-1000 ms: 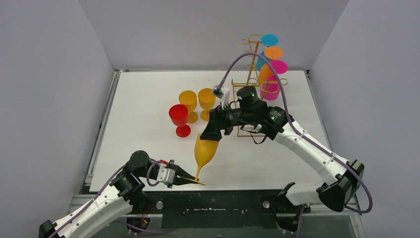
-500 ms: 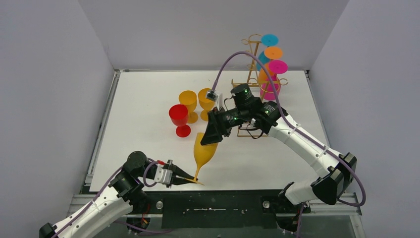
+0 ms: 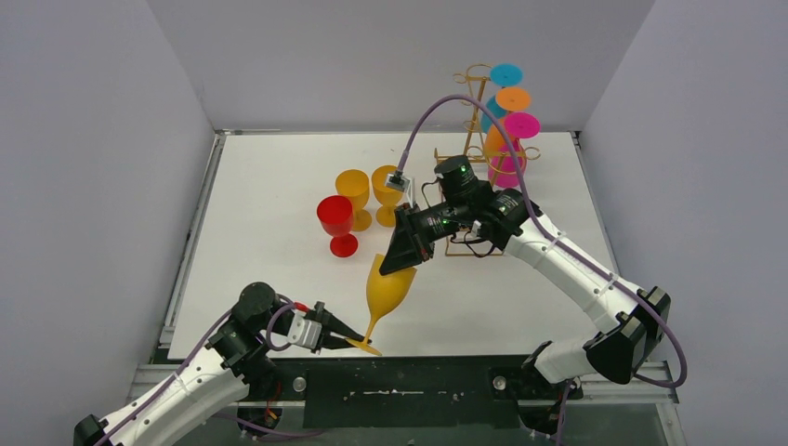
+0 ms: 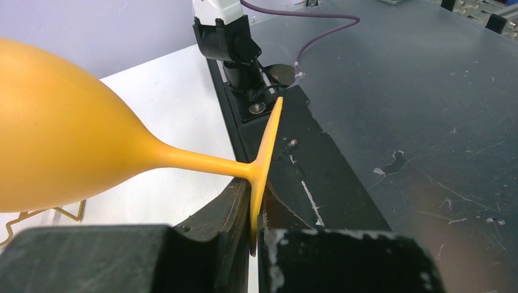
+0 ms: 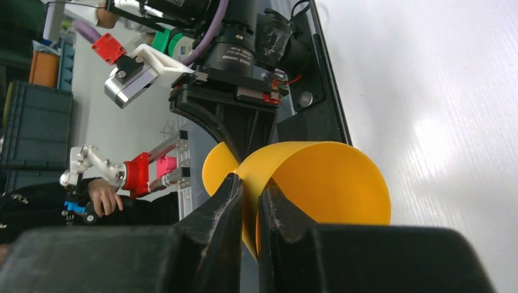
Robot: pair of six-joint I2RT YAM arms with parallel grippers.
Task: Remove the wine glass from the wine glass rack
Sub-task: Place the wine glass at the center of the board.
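Two grippers pinch a yellow wine glass (image 3: 388,290), already off the upper-right wine glass rack (image 3: 476,116): left gripper (image 3: 349,336) its foot, right gripper (image 3: 391,267) its rim; standing it remains.

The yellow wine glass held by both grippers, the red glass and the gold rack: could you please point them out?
yellow wine glass (image 3: 388,290), top external view, on its bowl.
red glass (image 3: 334,215), top external view, on its bowl.
gold rack (image 3: 474,119), top external view, on its upright wire.

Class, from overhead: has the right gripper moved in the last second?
Yes: the right gripper shifted slightly nearward, away from the wine glass rack, closing on the yellow wine glass.
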